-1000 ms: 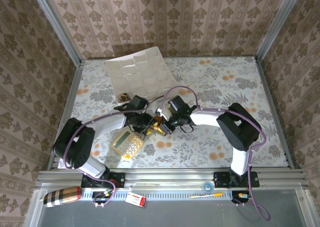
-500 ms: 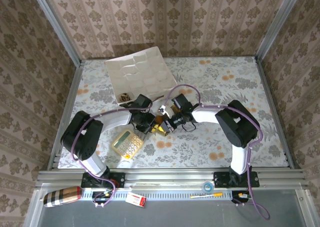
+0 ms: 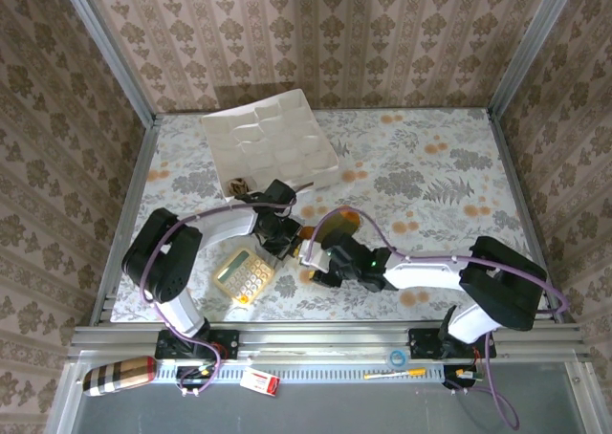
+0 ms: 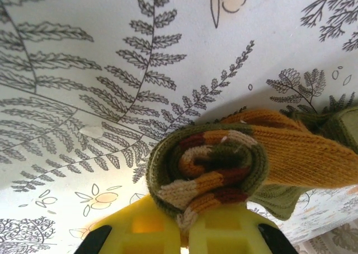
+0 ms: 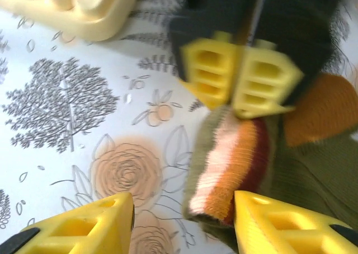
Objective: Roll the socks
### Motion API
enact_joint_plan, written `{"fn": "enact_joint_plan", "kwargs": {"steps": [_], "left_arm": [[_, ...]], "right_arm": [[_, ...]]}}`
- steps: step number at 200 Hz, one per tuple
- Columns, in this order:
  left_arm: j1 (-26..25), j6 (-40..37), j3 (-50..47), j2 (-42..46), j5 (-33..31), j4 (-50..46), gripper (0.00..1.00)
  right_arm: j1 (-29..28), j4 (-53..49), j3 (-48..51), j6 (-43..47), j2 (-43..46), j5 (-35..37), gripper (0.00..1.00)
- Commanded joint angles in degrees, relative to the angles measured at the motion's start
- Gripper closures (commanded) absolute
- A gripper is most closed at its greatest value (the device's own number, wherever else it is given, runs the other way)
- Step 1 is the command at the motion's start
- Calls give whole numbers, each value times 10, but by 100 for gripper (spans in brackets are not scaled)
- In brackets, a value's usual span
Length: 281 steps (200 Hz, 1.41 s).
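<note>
The olive green sock lies partly rolled on the floral table, its striped orange-brown cuff coiled at the near end and its orange toe behind. My left gripper is shut on the edge of that cuff; the right wrist view shows the left gripper's yellow fingers pinching the sock from above. My right gripper stands open just short of the roll, one finger on each side, touching nothing. In the top view both grippers, left and right, meet mid-table. The brown-and-tan argyle sock sits bunched in the tray.
A yellow calculator lies just left of the grippers, its corner in the right wrist view. A white moulded tray rests at the back left. Metal frame posts and the near rail bound the table.
My right gripper has opened, let go of the sock and drawn back toward the near edge. My left gripper has shut on the striped cuff.
</note>
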<state>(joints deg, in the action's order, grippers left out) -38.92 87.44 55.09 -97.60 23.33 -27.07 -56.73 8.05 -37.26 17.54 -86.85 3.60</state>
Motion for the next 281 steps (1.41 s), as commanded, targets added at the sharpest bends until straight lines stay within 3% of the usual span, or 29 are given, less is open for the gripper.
{"fn": "enact_joint_plan", "kwargs": {"steps": [1, 40, 69, 78, 98, 112, 139, 171, 213, 281], "left_arm": [[-2, 1, -22, -44, -43, -115, 100], [-1, -5, -13, -51, -39, -118, 100], [3, -9, -15, -46, -38, -117, 100], [5, -10, -16, -43, -39, -117, 100], [13, -15, -17, -26, -41, -116, 99], [21, -19, -19, -6, -46, -114, 91], [39, -27, -26, 36, -48, -87, 64], [54, -41, -26, 74, -53, -57, 49], [54, -47, -29, 80, -34, -7, 46], [32, -45, -10, 41, -25, 37, 46]], "right_arm": [[-18, 28, -13, 74, -23, 134, 50], [-46, 25, -57, 128, -78, 200, 52], [-45, 5, -82, 114, -124, 228, 57], [-44, -7, -88, 101, -133, 229, 64], [-39, -45, -110, 63, -151, 225, 89], [-30, -78, -123, 24, -161, 211, 100], [3, -127, -124, -63, -158, 130, 100], [51, -126, -90, -136, -149, -20, 100], [117, -107, -57, -198, -160, -146, 100], [154, -112, -52, -248, -179, -188, 100]]}}
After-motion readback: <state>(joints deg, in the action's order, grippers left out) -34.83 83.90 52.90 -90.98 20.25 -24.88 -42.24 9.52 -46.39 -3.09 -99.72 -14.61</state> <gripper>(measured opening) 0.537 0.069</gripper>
